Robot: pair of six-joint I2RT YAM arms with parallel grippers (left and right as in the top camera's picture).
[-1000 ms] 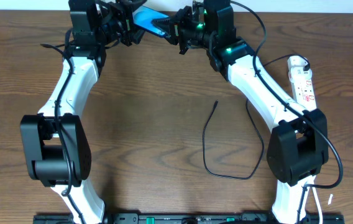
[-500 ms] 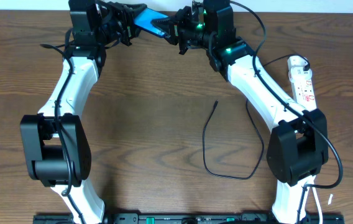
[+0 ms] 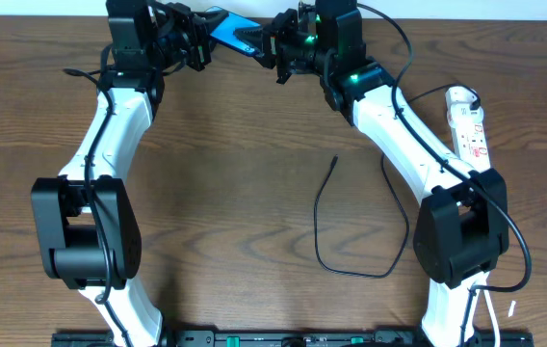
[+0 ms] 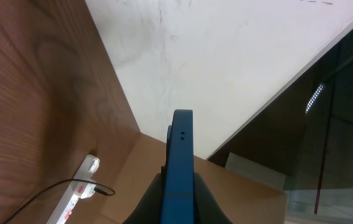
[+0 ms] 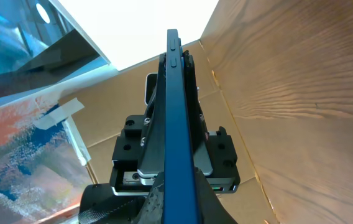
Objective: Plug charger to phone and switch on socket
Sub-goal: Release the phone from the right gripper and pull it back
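Note:
The blue phone (image 3: 232, 31) is held in the air at the far edge of the table, between the two arms. My left gripper (image 3: 205, 31) is shut on its left end and my right gripper (image 3: 266, 40) is shut on its right end. In the left wrist view the phone (image 4: 181, 158) shows edge-on, with the dark fingers (image 4: 204, 200) pressed on both its faces. It is also edge-on in the right wrist view (image 5: 179, 118), clamped by my right gripper (image 5: 179, 202). The black charger (image 3: 324, 253) lies loose on the table with its tip (image 3: 334, 160) free. The white socket (image 3: 470, 125) lies at the right edge.
The left wrist view shows the socket (image 4: 76, 198) with a thin black cable (image 4: 52, 190) running to it. A white wall (image 5: 183, 81) stands behind the table's far edge. The right arm's white links (image 3: 408, 135) cross between the charger and the socket.
The left gripper has closed from open onto the phone's left end. The right gripper, the phone, the charger and the socket stay in place.

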